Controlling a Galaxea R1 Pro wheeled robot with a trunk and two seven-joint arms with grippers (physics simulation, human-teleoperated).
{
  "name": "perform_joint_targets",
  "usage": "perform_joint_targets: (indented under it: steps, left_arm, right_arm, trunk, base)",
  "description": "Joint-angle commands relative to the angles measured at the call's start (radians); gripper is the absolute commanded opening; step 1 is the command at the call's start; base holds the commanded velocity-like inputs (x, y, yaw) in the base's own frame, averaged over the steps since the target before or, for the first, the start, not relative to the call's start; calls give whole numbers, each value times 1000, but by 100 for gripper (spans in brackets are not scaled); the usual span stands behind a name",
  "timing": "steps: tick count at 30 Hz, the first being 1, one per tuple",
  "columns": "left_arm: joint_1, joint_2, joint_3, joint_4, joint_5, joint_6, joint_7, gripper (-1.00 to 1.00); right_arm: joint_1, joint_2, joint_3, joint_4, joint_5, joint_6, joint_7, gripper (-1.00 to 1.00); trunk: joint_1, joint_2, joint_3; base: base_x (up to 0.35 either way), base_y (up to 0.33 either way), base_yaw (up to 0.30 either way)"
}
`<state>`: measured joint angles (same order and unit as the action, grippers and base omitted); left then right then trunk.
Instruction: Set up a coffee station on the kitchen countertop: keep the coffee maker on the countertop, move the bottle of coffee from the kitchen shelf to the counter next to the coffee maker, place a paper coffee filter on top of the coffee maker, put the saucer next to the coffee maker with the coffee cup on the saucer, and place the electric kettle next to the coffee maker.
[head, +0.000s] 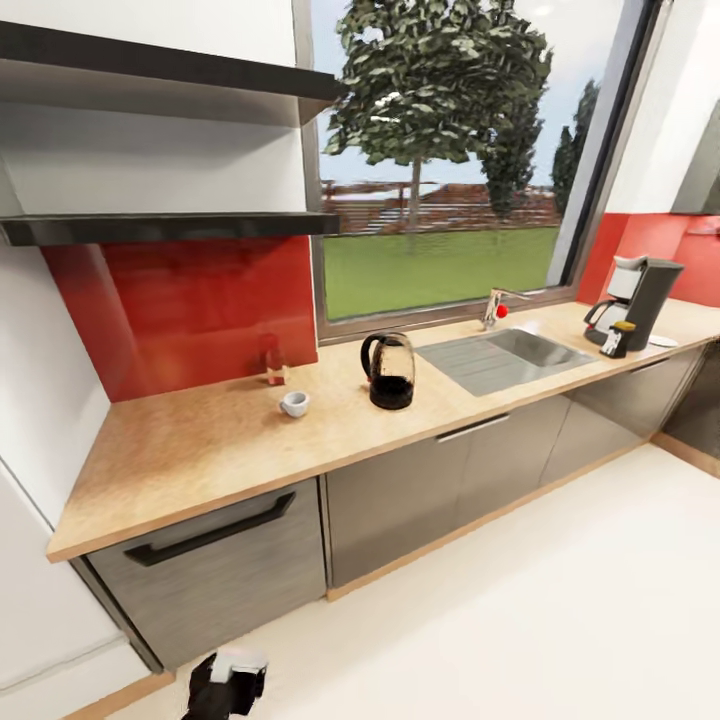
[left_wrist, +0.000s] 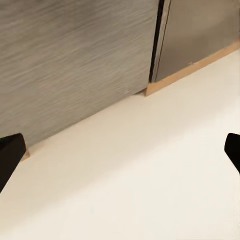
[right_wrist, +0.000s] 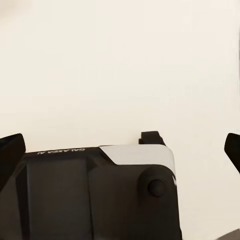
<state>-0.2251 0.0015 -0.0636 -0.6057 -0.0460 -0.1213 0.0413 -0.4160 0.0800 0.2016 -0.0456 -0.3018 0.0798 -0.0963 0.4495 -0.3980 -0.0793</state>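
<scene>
Countertop surface (head: 200, 450) runs in front of me in the head view, pale beige, over grey cabinets (head: 430, 490) and with a red backsplash (head: 190, 310) behind it. I see the electric kettle (head: 389, 371) standing upright on it, just beside the sink (head: 505, 358), with dark liquid in its lower part. The coffee cup (head: 294, 403) sits on the surface near the kettle, on the side away from the sink, and it touches nothing. Far along the surface, past the sink, stands the coffee maker (head: 640, 300), and the bottle of coffee (head: 618, 339) with its yellow lid is just beside it at the front. A small white round thing lies near the maker, maybe the saucer (head: 661, 341), but I cannot tell for sure. The kitchen shelf (head: 160, 228) hangs on the wall above the backsplash. My left pincer (left_wrist: 120, 155) points at the pale floor (left_wrist: 150, 180) near the cabinet foot, its fingers wide apart and holding nothing. My right pincer (right_wrist: 120, 150) is also spread wide and holds nothing, with a dark part of the robot (right_wrist: 95, 195) under it.
</scene>
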Motion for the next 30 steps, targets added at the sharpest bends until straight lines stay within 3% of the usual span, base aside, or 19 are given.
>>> perform_joint_targets:
  steps: [1, 8, 9, 12, 16, 20, 25, 30]
  left_arm:
    - [-13, 0, -2, -21, -10, 9, -32, 100]
    - [-101, -10, -2, -110, -50, 160, -231, 100]
    - [-153, -17, -3, -135, -55, 219, -316, 100]
    - [-252, -31, -4, -171, -57, 338, -466, 100]
    - [-343, -51, -4, -182, -58, 440, -605, 100]
    - [-499, -88, -4, -186, -56, 586, -761, 100]
    - [-610, -103, -3, -190, -52, 663, -833, 100]
    - [-697, -100, -2, -207, -56, 724, -845, 100]
  right_arm:
    - [-1, 0, 9, -2, -8, 6, -5, 100]
    - [0, -10, 8, -2, -8, 5, -8, 100]
    - [0, -13, 7, -2, -8, 6, -8, 100]
    - [0, -14, 8, -3, -9, 6, -8, 100]
    - [0, -13, 8, -3, -10, 5, -8, 100]
    - [0, -13, 9, -3, -10, 5, -7, 100]
    - [0, -13, 9, -2, -9, 5, -6, 100]
    - [0, -9, 9, -2, -7, 5, -4, 100]
  trunk:
    - [1, -2, -2]
    - [1, -2, -2]
    - [1, -2, -2]
    - [1, -2, -2]
    - [1, -2, -2]
    - [1, -2, -2]
    - [1, -2, -2]
    - [1, -2, -2]
  base:
    - [0, 0, -128]
    - [0, 0, -41]
    - [0, 0, -4]
    - [0, 0, -1]
    - [0, 0, 0]
    - [0, 0, 0]
    - [0, 0, 0]
    - [0, 0, 0]
